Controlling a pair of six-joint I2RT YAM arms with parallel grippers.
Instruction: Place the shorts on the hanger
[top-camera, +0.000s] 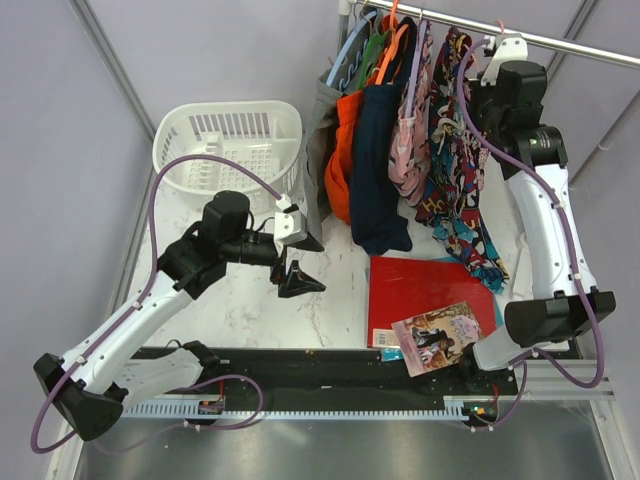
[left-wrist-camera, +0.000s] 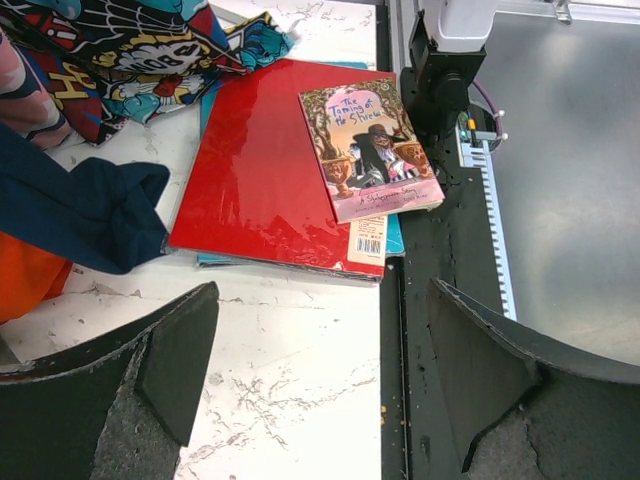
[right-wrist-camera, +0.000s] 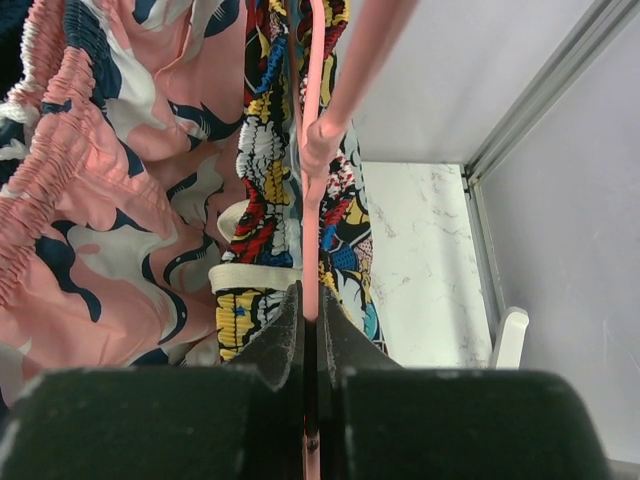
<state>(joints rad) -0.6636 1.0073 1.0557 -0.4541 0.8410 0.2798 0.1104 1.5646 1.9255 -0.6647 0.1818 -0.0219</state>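
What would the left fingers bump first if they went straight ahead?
Probably the red folder lying on the table, just ahead of the open left fingers; depth is hard to judge.

Book (top-camera: 437, 337) on folder (top-camera: 425, 282), shorts (top-camera: 458, 195) behind

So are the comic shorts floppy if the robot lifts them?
Probably very floppy: the shorts hang in loose folds and trail onto the table. Likely light too: the thin hanger seems to carry them without sagging.
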